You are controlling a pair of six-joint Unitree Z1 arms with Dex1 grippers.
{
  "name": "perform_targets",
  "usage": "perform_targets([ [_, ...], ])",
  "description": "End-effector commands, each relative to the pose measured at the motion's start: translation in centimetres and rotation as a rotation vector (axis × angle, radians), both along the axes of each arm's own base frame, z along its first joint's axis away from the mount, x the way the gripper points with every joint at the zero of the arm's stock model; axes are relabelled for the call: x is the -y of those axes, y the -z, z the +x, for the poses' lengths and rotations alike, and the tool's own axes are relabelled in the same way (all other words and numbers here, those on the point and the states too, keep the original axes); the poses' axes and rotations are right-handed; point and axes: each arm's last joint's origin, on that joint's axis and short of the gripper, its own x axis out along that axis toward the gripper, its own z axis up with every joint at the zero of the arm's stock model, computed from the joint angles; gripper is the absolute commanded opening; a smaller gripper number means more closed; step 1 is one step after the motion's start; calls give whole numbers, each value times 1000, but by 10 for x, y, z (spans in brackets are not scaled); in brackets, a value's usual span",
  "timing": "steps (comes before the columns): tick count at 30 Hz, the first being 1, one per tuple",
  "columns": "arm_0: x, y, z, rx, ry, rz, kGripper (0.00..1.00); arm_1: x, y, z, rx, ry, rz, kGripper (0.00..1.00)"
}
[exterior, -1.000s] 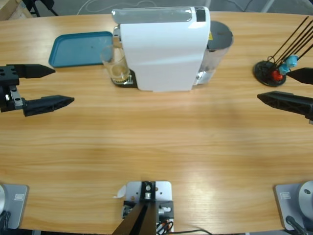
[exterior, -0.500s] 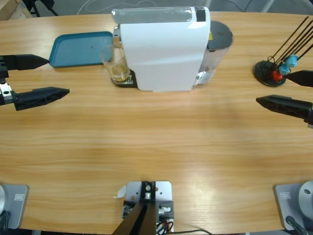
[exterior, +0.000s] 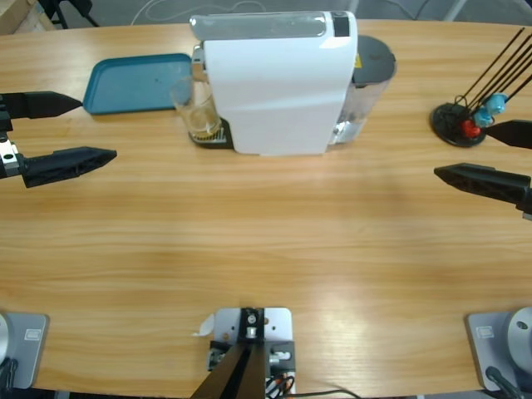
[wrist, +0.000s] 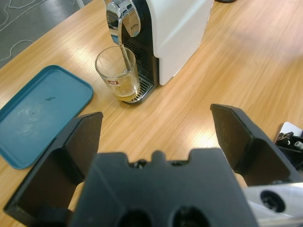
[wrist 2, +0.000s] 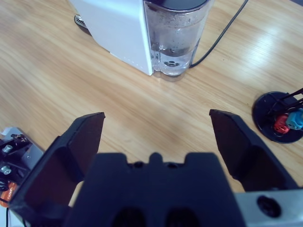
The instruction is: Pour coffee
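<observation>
Standing wide open left of the white machine [exterior: 278,83], the left gripper [exterior: 71,129] must next reach the glass [wrist: 117,73] holding coffee [wrist: 125,94].

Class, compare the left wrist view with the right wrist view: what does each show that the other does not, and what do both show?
Only the left wrist view shows the glass holding a little coffee under the spout, and the blue tray. Only the right wrist view shows the clear water tank, the black cable and the capsule stand. Both show the white machine, the wooden table, and an open, empty gripper: left gripper, right gripper.
</observation>
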Motion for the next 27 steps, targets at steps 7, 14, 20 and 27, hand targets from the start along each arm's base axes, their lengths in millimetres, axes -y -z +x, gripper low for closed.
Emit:
perform_targets([
  [7, 4, -4, 7, -16, -32, -17, 1000, 5, 8, -8, 7, -14, -9, 1000],
  [14, 5, -2, 9, -23, -31, -9, 1000, 6, 9, -9, 5, -16, -5, 1000],
  [20, 2, -2, 5, -19, -29, -13, 1000, 4, 11, -8, -6, -15, -6, 1000],
  [27, -1, -2, 1, -26, -29, -7, 1000, 1, 14, -4, -19, -13, -22, 1000],
])
